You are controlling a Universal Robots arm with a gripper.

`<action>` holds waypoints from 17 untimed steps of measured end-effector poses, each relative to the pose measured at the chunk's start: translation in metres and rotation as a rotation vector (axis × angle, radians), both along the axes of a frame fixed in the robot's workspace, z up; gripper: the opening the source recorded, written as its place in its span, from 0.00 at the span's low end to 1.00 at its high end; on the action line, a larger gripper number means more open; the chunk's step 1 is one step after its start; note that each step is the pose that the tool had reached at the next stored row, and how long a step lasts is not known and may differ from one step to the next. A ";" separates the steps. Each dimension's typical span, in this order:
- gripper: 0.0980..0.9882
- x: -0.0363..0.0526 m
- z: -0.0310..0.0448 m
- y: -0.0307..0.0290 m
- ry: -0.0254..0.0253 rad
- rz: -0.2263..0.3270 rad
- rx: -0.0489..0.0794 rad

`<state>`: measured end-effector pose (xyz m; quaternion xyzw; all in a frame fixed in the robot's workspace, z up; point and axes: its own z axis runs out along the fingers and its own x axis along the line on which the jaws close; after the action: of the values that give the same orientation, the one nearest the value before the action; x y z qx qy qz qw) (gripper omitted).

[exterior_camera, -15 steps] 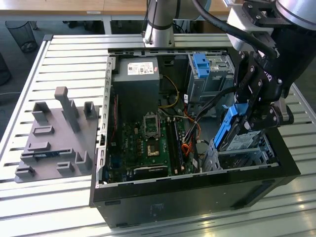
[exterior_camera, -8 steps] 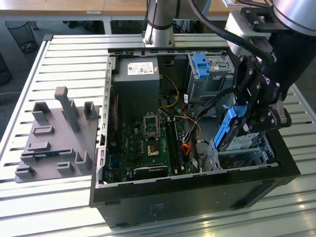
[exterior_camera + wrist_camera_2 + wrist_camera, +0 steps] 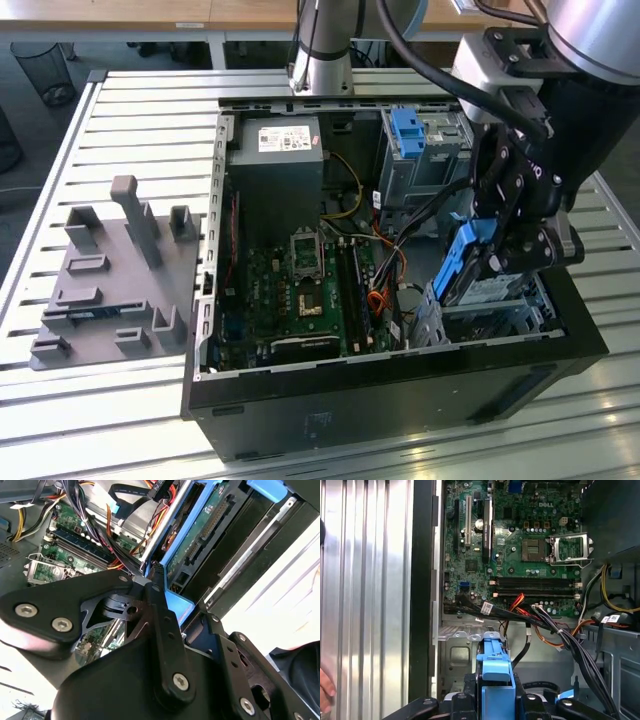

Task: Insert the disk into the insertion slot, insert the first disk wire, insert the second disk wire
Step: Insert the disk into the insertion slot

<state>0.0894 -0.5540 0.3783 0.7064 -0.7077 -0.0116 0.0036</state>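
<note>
I have the gripper (image 3: 488, 262) clenched on the disk (image 3: 460, 265), its fingers (image 3: 156, 587) pinching the blue carrier's edge in the second wrist view. In the exterior view the disk hangs steeply tilted at about four o'clock of the open computer case (image 3: 380, 395), its lower end at the mouth of the insertion slot (image 3: 495, 310); I cannot tell whether they touch. The taller cage (image 3: 410, 135) with the blue latch sits at one o'clock, the power supply (image 3: 275, 150) at eleven, the motherboard (image 3: 300, 290) towards seven. Loose cables (image 3: 380, 290) lie between the motherboard and the slot, near the disk. A grey fixture tray (image 3: 110, 270) rests on the slatted table (image 3: 100, 420) at nine o'clock from the case, right beside it.
</note>
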 end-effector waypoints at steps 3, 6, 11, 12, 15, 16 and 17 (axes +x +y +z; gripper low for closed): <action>0.30 0.0000 -0.0013 0.0000 0.0000 0.000 0.000; 0.30 0.0000 -0.0030 0.0000 0.0000 0.000 0.000; 0.30 0.0000 -0.0063 0.0000 0.0000 0.000 0.000; 0.30 0.0000 -0.0069 0.0000 0.0000 0.000 0.000; 0.30 0.0000 -0.0088 0.0000 0.0000 0.000 0.000; 0.30 0.0000 -0.0095 0.0000 0.0000 0.000 0.000; 0.30 0.0000 -0.0101 0.0000 0.0000 0.000 0.000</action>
<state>0.0894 -0.5540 0.3683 0.7065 -0.7076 -0.0116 0.0035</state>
